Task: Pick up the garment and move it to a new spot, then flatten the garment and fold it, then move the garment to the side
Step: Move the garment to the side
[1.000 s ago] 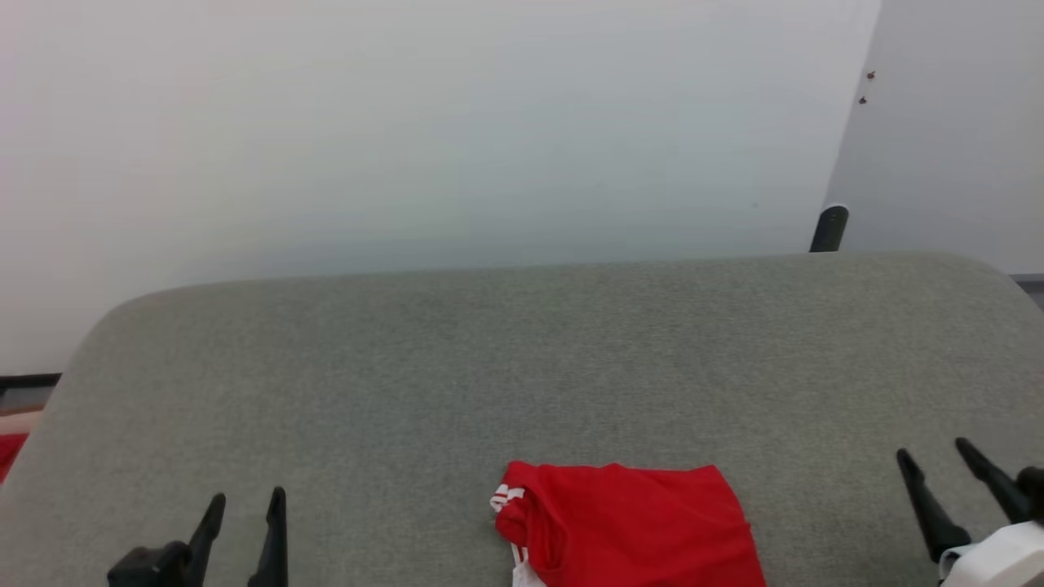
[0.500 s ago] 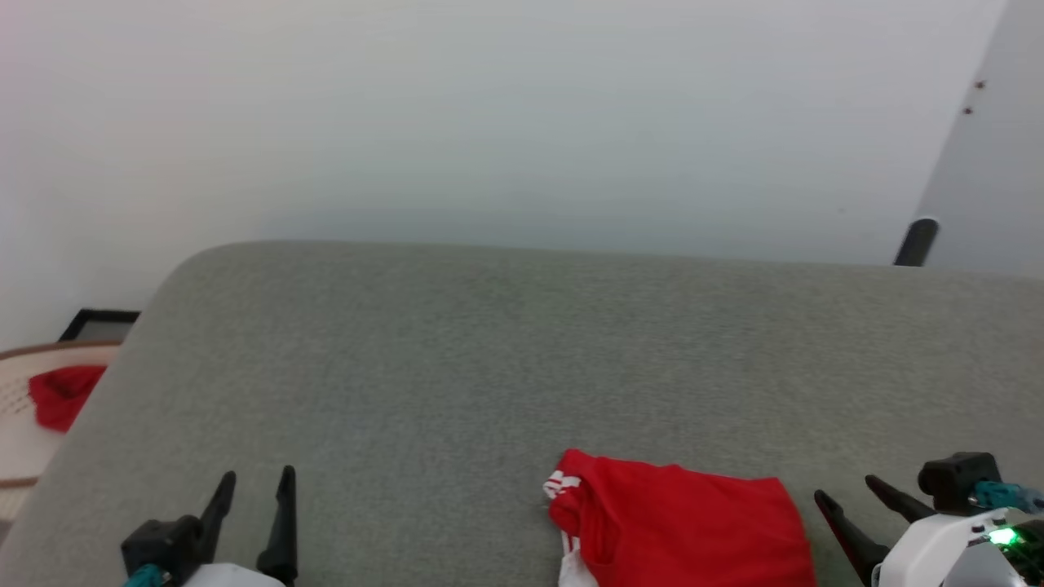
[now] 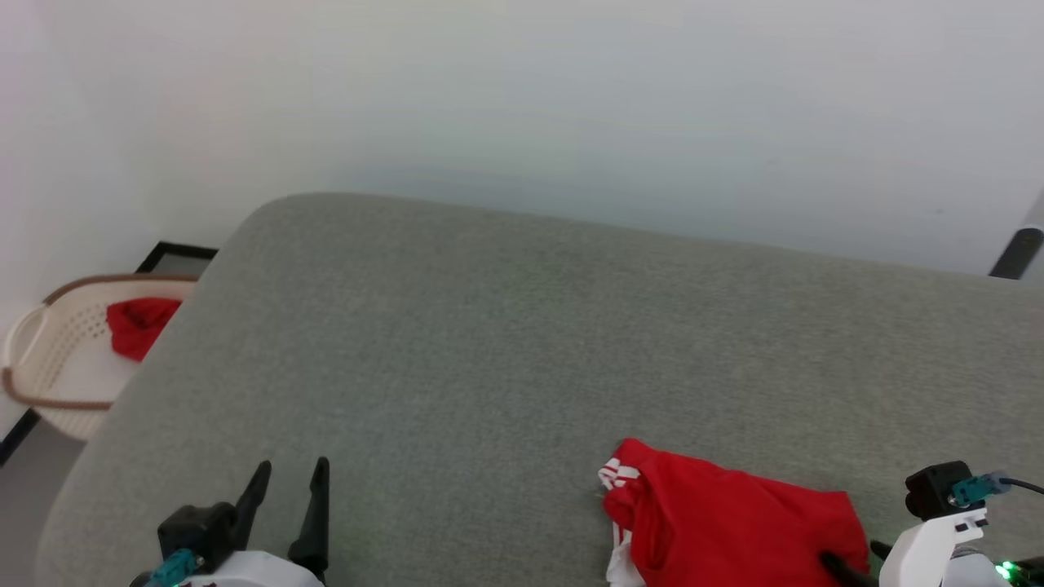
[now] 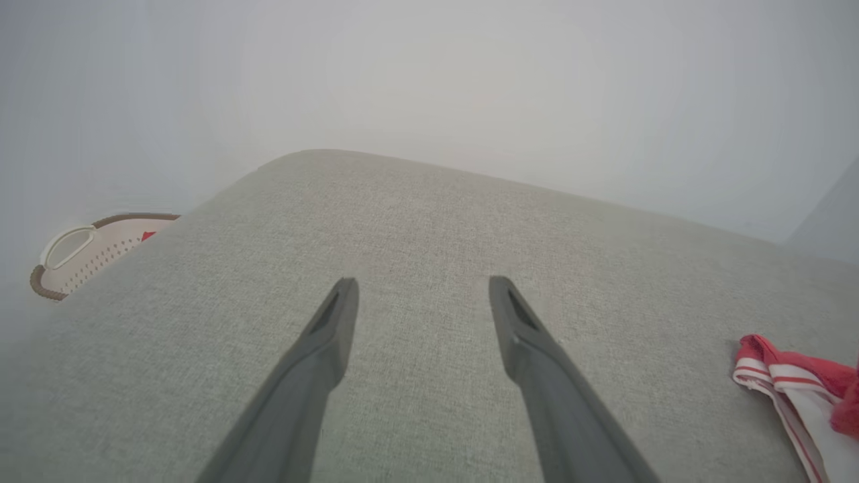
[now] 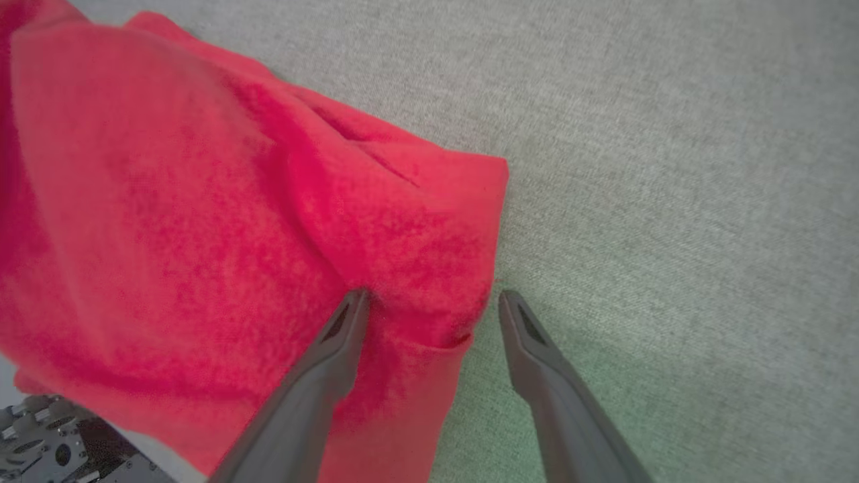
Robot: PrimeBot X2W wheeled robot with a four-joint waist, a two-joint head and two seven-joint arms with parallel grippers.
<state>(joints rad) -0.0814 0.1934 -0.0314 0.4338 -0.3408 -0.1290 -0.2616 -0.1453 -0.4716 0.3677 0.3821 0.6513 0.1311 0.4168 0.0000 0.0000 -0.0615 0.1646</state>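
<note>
The garment (image 3: 734, 522), bright red with a striped white sleeve at its left end, lies bunched at the near right of the grey surface (image 3: 489, 326). My right gripper (image 3: 852, 561) is open at the garment's right edge. In the right wrist view the right gripper (image 5: 433, 295) straddles that edge of the garment (image 5: 201, 201): one finger (image 5: 335, 349) lies over the red cloth, the other over bare grey fabric. My left gripper (image 3: 289, 473) is open over the near left of the surface, well apart from the garment. The left wrist view shows the left gripper (image 4: 421, 282) with nothing between its fingers and the garment (image 4: 792, 382) at far right.
A cream laundry basket (image 3: 49, 359) stands on the floor past the surface's left edge, with a small red cloth scrap (image 3: 139, 322) inside; the basket (image 4: 87, 248) also appears in the left wrist view. A white wall runs behind the surface. A black post (image 3: 1015, 253) rises at the far right.
The head camera has turned, bringing the basket into view. My right gripper has swung from pointing up at the far right over to the garment's right edge. The left gripper keeps its pose.
</note>
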